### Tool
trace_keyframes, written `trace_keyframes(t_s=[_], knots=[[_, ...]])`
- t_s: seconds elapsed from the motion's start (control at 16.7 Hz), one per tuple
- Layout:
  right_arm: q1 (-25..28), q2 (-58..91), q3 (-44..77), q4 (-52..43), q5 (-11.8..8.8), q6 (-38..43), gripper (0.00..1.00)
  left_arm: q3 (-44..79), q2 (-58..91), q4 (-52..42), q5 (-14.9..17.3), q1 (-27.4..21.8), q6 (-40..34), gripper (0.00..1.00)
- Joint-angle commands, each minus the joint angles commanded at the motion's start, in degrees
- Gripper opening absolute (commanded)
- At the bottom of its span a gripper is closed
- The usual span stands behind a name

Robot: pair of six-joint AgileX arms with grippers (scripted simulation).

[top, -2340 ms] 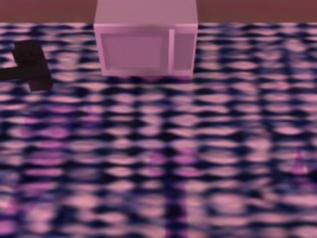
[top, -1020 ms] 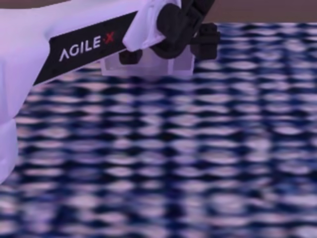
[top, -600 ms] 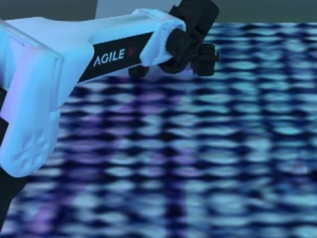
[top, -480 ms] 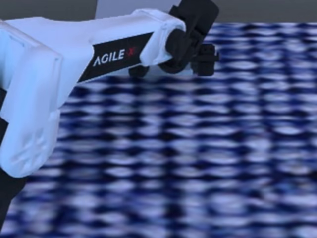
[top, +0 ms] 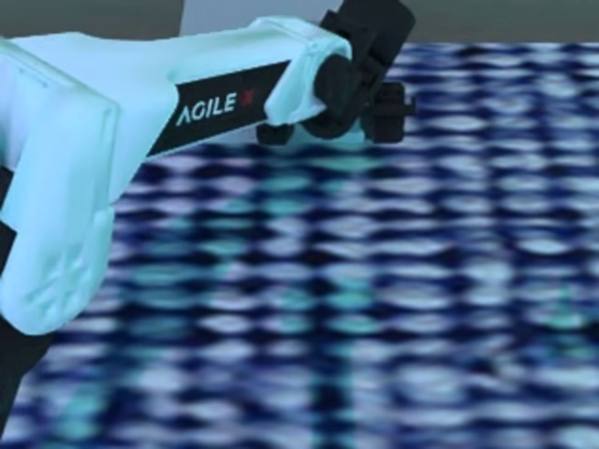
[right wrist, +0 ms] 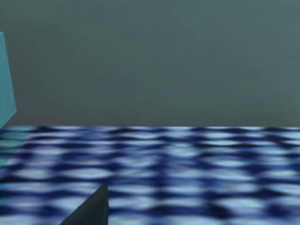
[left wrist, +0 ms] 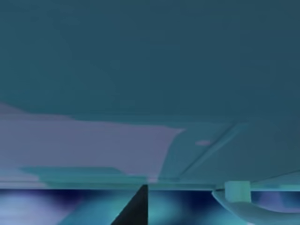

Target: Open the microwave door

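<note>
The microwave (top: 225,14) stands at the table's back middle, with only a strip of its top showing behind my left arm (top: 140,112). In the top view that arm hides the microwave door. My left gripper (top: 331,120) hangs at the microwave's front, near the right end of the door. It is open, one black finger (top: 274,134) to the left and the other (top: 389,103) to the right. Close up in the left wrist view, the microwave door (left wrist: 84,140) fills most of the picture, with one dark fingertip (left wrist: 136,211) below it. The handle cannot be made out.
The table (top: 374,299) has a blue-and-white woven pattern and a dark wall behind. My right arm is outside the top view. A dark part of my right gripper (right wrist: 91,211) shows over the table (right wrist: 187,164) in its wrist view. A pale shape (right wrist: 5,79) stands at that view's edge.
My left arm swung in from the table's left edge to the microwave's front. In the last half second its left finger moved right, narrowing the gap.
</note>
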Motion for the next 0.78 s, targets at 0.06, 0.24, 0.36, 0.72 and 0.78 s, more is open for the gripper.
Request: trace_keyframes(t_s=[0.06,0.24,0.36,0.72,0.78], knots=[[0.0,0.0,0.0,0.0,0.0,0.0,1.0,0.0,0.0,0.0,0.0,0.0,0.0,0.47],[0.0,0.0,0.0,0.0,0.0,0.0,1.0,0.0,0.0,0.0,0.0,0.0,0.0,0.25],[0.0,0.0,0.0,0.0,0.0,0.0,1.0,0.0,0.0,0.0,0.0,0.0,0.0,0.1],[0.0,0.0,0.0,0.0,0.0,0.0,1.0,0.0,0.0,0.0,0.0,0.0,0.0,0.0],[0.0,0.0,0.0,0.0,0.0,0.0,1.0,0.0,0.0,0.0,0.0,0.0,0.0,0.0]])
